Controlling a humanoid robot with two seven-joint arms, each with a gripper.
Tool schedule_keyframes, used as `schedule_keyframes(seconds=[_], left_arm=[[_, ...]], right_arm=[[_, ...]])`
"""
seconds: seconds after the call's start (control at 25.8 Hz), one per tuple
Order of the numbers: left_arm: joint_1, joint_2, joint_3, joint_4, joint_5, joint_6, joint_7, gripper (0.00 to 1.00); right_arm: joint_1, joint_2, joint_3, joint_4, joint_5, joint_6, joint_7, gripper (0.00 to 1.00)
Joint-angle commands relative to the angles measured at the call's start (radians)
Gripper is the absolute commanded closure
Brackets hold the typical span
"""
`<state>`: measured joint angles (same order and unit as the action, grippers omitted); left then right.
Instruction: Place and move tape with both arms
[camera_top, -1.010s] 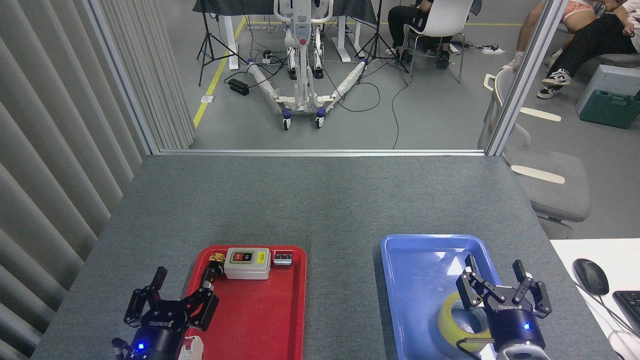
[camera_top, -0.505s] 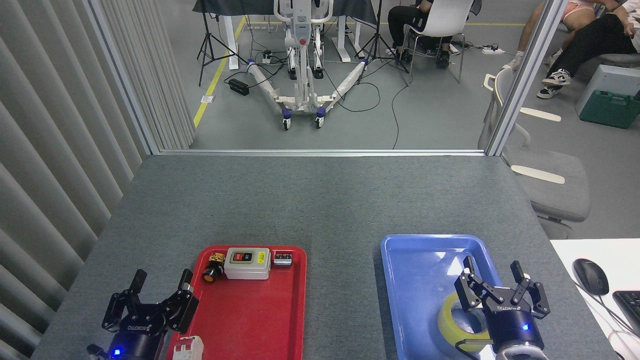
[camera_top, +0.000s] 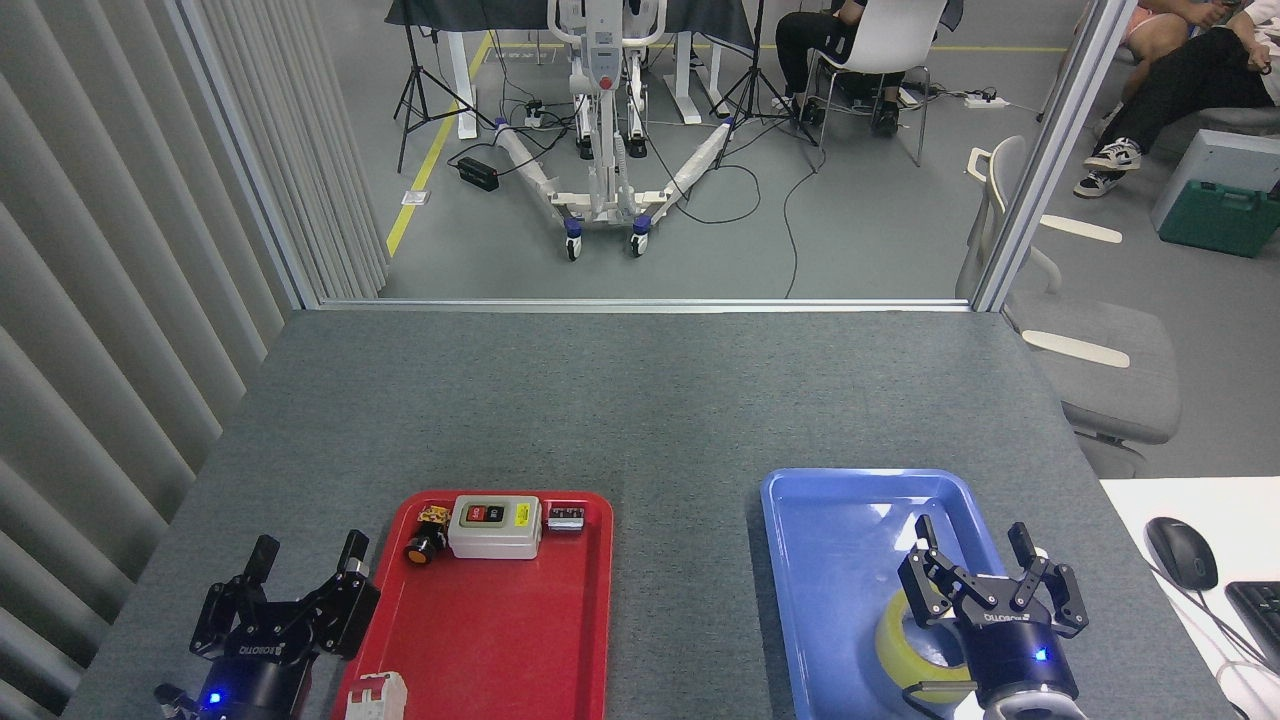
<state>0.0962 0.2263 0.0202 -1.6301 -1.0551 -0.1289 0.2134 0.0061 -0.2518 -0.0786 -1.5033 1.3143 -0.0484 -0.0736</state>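
item: yellow packing tape roll (camera_top: 912, 640), lying flat at the 5 o'clock corner of the blue tray (camera_top: 840, 560). right tool (camera_top: 975, 575) raised beside it, fingers spread apart, holding nothing. left tool (camera_top: 300, 590) at 9 o'clock, fingers apart, empty, beside the red tray (camera_top: 520, 640), which carries a switch box (camera_top: 494, 526), a small push button (camera_top: 427, 535) and a white part (camera_top: 375, 695). grey surface (camera_top: 640, 400). risk: a finger landing on the roll's rim instead of straddling it could skid it against the tray wall.
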Motion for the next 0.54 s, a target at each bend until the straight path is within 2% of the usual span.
schedule_keyframes(seconds=[0.0,0.19,0.5], left_arm=[[-0.004,0.001,-0.011,0.004,0.003,0.005,0.014,0.0],[-0.016,-0.016,-0.031,0.009,-0.003,0.055,0.003,0.0],[-0.012,-0.036,-0.043,-0.007,-0.043,0.011,-0.022,0.0]], right_arm=[[0.0,-0.001,0.0,0.0,0.0,-0.001,-0.002,0.0],[0.0,-0.001,0.0,-0.002,0.0,-0.001,-0.002,0.0],[0.0,-0.001,0.002,-0.002,0.0,-0.001,-0.002,0.0]])
